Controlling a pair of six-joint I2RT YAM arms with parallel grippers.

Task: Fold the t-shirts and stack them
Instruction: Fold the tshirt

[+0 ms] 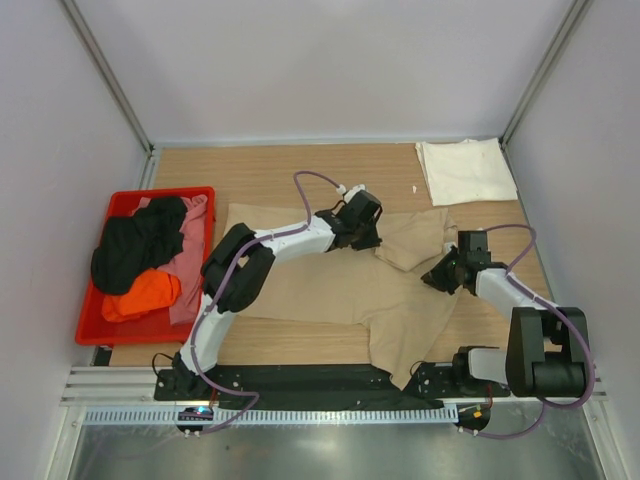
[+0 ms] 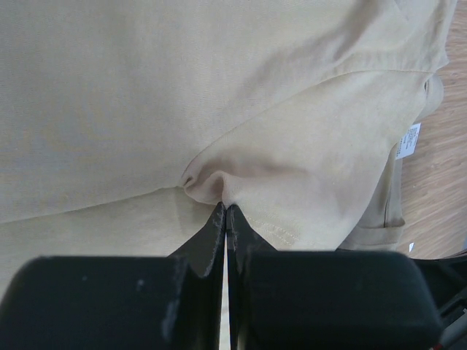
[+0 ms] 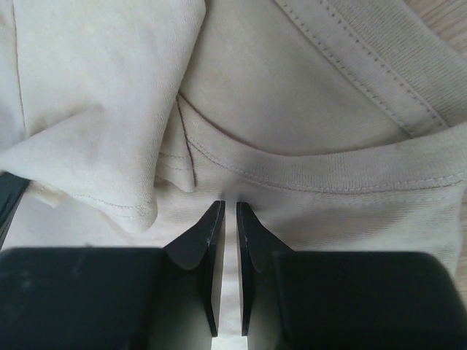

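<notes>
Five t-shirts point(image 1: 330, 290), one red bin point(image 1: 160, 191)

Matt tan cloth t-shirt point(image 1: 330, 290) on smooth wood-grain table point(image 1: 270, 165).

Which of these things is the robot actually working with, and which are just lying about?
Part of the job: tan t-shirt.
Just standing by: folded cream t-shirt, black shirt, orange shirt, pink shirt, red bin, wooden table.
</notes>
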